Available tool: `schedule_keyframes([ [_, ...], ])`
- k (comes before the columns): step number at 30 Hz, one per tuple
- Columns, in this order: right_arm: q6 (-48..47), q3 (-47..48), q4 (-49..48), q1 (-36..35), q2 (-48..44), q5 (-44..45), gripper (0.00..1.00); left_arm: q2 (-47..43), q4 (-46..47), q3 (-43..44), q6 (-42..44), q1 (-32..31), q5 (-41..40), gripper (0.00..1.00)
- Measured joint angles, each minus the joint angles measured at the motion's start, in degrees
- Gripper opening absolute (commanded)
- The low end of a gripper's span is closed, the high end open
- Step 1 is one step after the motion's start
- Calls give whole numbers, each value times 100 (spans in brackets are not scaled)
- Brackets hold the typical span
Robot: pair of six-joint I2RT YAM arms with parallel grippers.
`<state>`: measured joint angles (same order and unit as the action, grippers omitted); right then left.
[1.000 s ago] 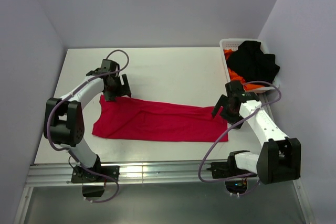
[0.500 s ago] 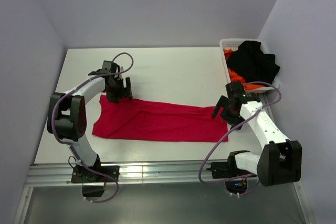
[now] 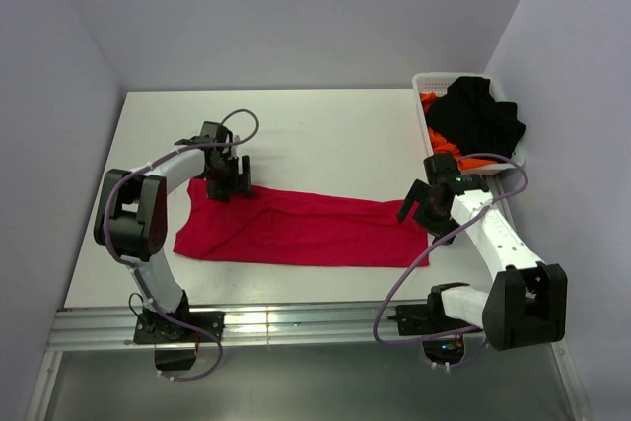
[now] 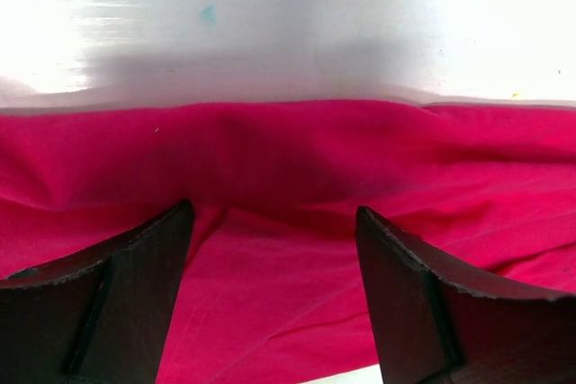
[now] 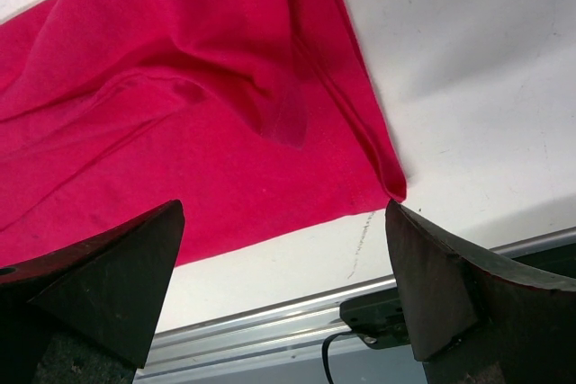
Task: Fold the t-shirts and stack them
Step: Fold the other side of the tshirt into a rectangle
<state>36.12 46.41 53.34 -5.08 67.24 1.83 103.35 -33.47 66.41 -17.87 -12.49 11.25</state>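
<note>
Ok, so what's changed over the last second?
The left gripper slid right and toward the near edge, from just beyond the red shirt to over its far edge. Its jaws are open, with nothing gripped. The right gripper, open beside the shirt's other end, the shirt and the basket stayed put.

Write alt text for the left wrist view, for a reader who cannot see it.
A crimson-red t-shirt fills the lower view, its rumpled far edge lying on a white table. The left gripper is over it, dark fingers spread open.
</note>
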Motion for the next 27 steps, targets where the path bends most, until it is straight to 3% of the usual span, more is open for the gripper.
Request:
schedule_keyframes([
  [13,0,-7,-13,0,-2,-39,100,-22,-24,0,-52,-127,-232,62],
  [25,0,-81,-20,0,-2,-39,100,-669,-151,-175,-262,-201,-413,44],
  [27,0,-81,-20,0,-2,-39,100,-715,-149,-221,-282,-225,-428,45],
])
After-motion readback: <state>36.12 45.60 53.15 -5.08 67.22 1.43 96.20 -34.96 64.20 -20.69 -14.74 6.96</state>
